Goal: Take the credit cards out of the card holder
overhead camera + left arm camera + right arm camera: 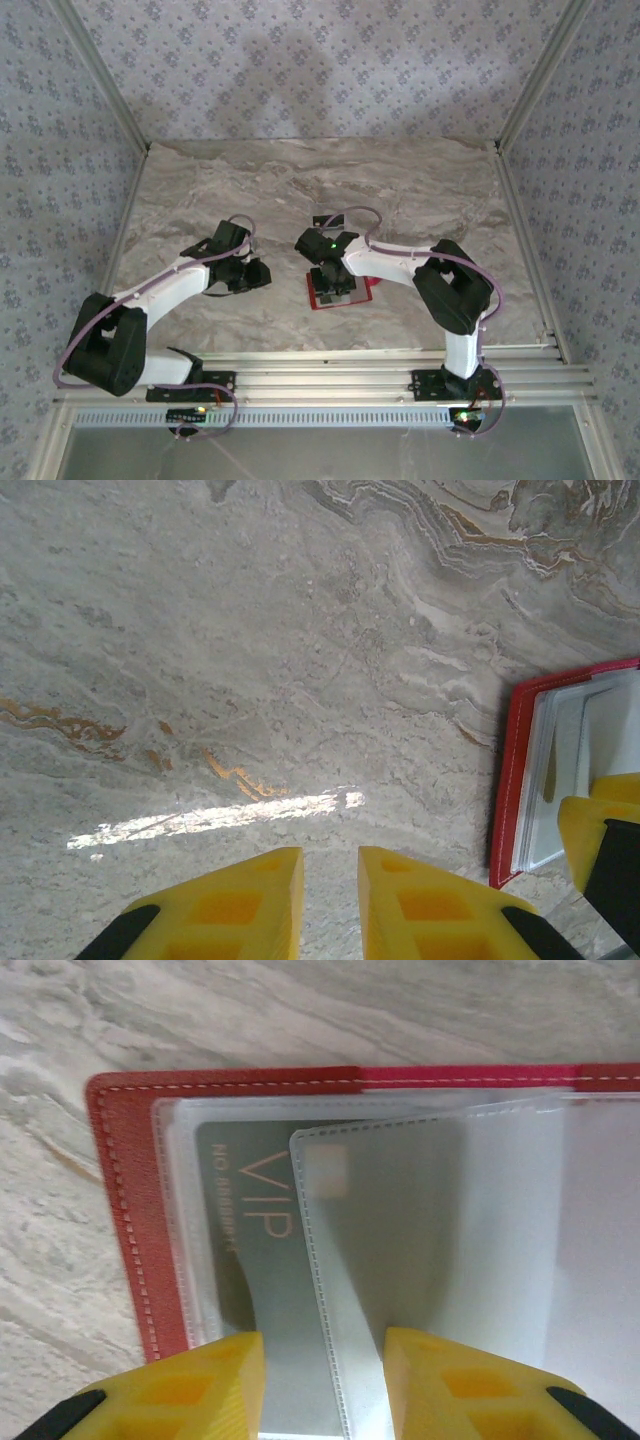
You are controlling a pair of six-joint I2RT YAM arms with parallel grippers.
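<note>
The red card holder [120, 1210] lies open and flat on the marble counter [250, 190], its clear sleeves overlapping inside. A grey credit card [250, 1260] with gold VIP lettering sits in one sleeve.

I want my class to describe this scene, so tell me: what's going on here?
The right tool hangs over an open red wallet lying on the table. Its jaws are parted above a grey VIP card, which sits in a clear sleeve and is not out yet. The left tool hovers over bare table to the wallet's left, jaws narrowly parted and holding nothing.
</note>
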